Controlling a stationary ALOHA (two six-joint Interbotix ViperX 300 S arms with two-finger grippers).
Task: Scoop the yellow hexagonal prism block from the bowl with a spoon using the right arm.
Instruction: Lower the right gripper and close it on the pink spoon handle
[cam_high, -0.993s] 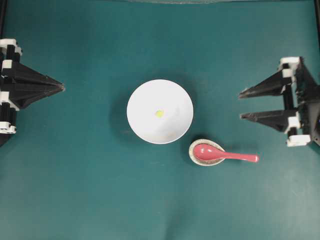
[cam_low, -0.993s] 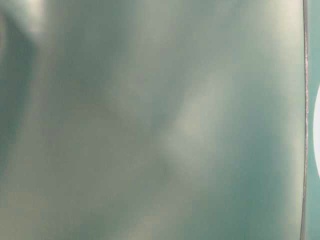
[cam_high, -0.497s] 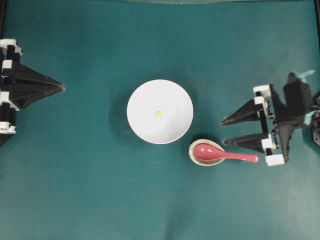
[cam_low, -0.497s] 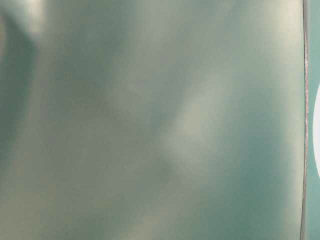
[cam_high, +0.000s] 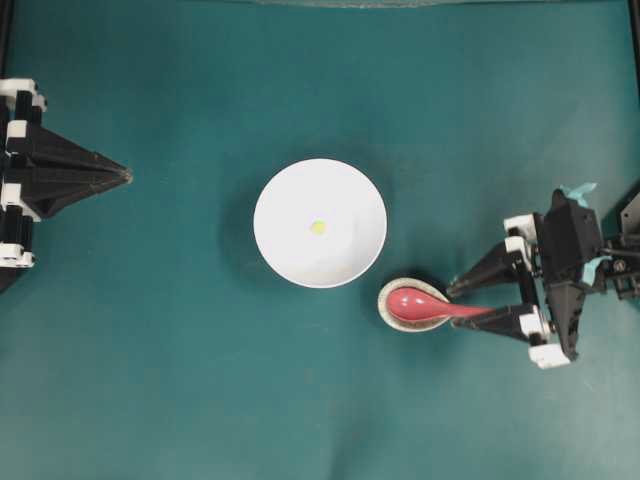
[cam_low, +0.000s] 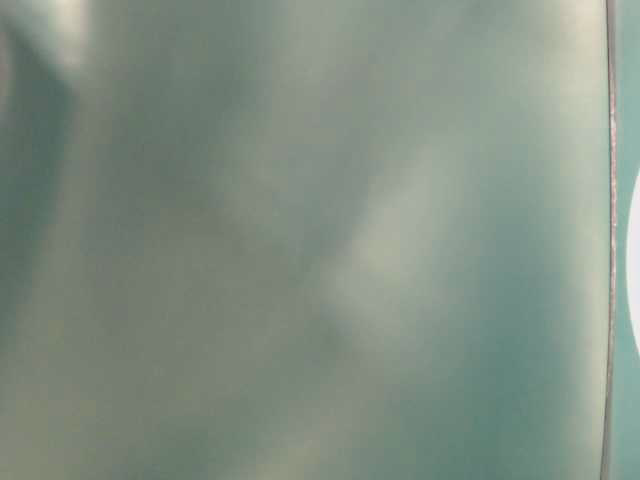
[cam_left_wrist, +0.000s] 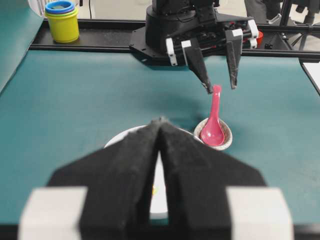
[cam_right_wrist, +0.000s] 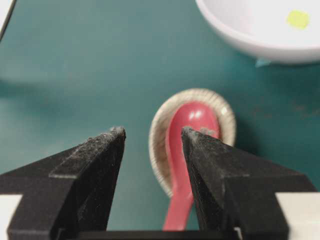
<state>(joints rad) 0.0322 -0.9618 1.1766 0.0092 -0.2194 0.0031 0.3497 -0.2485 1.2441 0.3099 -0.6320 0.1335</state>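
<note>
Red-pink and glossy, the short-handled soup spoon (cam_high: 440, 307) lies with its deep scoop in the small speckled beige egg-shaped dish (cam_high: 392, 310) and its handle pointing toward me. My right gripper (cam_high: 472, 303) is spread wide and has hold of nothing. In the overhead view its two pointed fingers sit on either side of the handle, but from my wrist camera the handle runs beneath one finger (cam_right_wrist: 220, 165) rather than squarely through the gap.

That offset is my main worry. If I close from here, I judge one finger could land on top of the handle or push it sideways, swinging the scoop out of the dish or tipping the dish itself. The glaze looks slick, so a pinch near the handle's end may let the spoon twist or slide. How high my fingertips are above the handle, I cannot tell.

Just beyond the dish stands the large round plain white bowl (cam_high: 275, 190), and the tiny bright yellow hexagonal prism block (cam_high: 318, 227) rests alone near the middle of its floor. A block so small could skid ahead of the scoop instead of riding into it.

My left gripper (cam_high: 120, 177) waits far off at its own side, fingers pressed together and holding nothing.
</note>
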